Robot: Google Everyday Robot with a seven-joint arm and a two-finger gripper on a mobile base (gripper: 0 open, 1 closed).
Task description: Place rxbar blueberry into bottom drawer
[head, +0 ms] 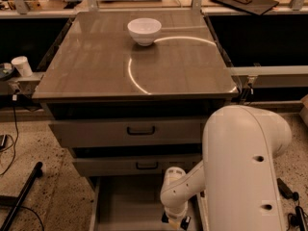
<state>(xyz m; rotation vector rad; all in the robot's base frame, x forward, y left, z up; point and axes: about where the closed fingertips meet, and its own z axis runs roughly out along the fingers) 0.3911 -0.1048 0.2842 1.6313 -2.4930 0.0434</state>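
Cabinet top (pixel 96 66), white bowl (pixel 144 30) on it, tool (pixel 175 221) over bottom drawer (pixel 125 201)

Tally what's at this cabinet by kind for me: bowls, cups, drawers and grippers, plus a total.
Bowls: 1, the white bowl on the cabinet top.
Cups: 1, the white cup on the left ledge.
Drawers: 3, the top drawer, middle drawer and pulled-out bottom drawer.
Grippers: 1, the gripper, low over the bottom drawer.
Total: 6
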